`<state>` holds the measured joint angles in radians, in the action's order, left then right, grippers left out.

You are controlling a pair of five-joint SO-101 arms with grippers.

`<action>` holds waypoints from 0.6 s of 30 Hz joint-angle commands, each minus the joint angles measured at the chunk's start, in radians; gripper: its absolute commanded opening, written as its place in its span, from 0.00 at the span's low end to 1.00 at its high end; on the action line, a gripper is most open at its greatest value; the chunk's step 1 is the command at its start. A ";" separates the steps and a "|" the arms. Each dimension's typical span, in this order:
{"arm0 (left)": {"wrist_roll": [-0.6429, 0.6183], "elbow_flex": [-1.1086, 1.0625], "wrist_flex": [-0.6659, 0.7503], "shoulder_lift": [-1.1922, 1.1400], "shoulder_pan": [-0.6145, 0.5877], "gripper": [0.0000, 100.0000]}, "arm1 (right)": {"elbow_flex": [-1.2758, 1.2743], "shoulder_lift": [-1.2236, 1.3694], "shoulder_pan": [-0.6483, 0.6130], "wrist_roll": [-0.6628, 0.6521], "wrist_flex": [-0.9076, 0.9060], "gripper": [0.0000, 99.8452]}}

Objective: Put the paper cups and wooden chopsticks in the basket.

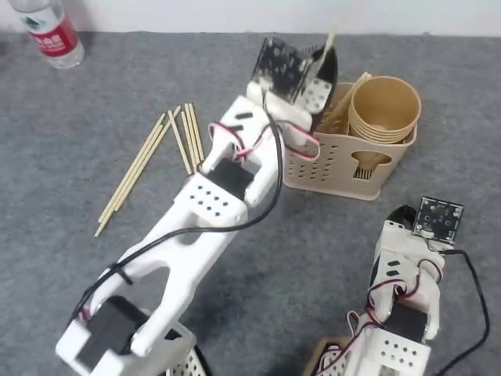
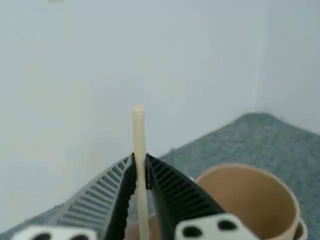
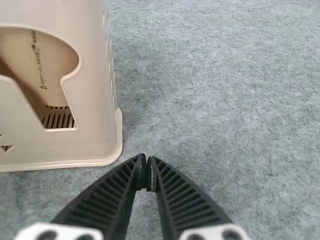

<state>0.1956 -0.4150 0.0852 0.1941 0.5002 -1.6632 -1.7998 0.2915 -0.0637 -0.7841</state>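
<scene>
1. Your table (image 1: 78, 117) gave open room on the left, where the loose chopsticks (image 1: 149, 160) lay well apart from the basket; a miss there would have cost little
2. The basket (image 1: 344, 168) looked light, and your left arm leaning over its rim could have shoved or tipped it
3. The paper cups (image 1: 383, 110) stood stacked inside, crowding the drop, so a stick might have glanced off their rim
4. Your right tool (image 3: 146, 167) sat clenched and empty just beside the basket's wall
5. Your left tool (image 2: 140, 167) pinched one chopstick (image 2: 138, 130) upright above the basket; it could have swivelled
</scene>
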 commanded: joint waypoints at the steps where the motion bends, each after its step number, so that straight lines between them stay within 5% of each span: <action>1: -0.015 -0.061 0.051 0.121 -0.005 0.07 | 0.002 -0.010 -0.005 -0.017 0.022 0.01; 12: -0.150 -0.068 -0.239 0.353 -0.086 0.11 | 0.002 -0.010 -0.005 -0.017 0.022 0.01; 18: -0.215 -0.067 -0.453 0.365 -0.414 0.11 | 0.002 -0.010 -0.005 -0.017 0.019 0.01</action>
<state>0.0315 -0.4918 -0.2432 0.5439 0.2961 -1.6632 -1.7998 0.2915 -0.0637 -0.7841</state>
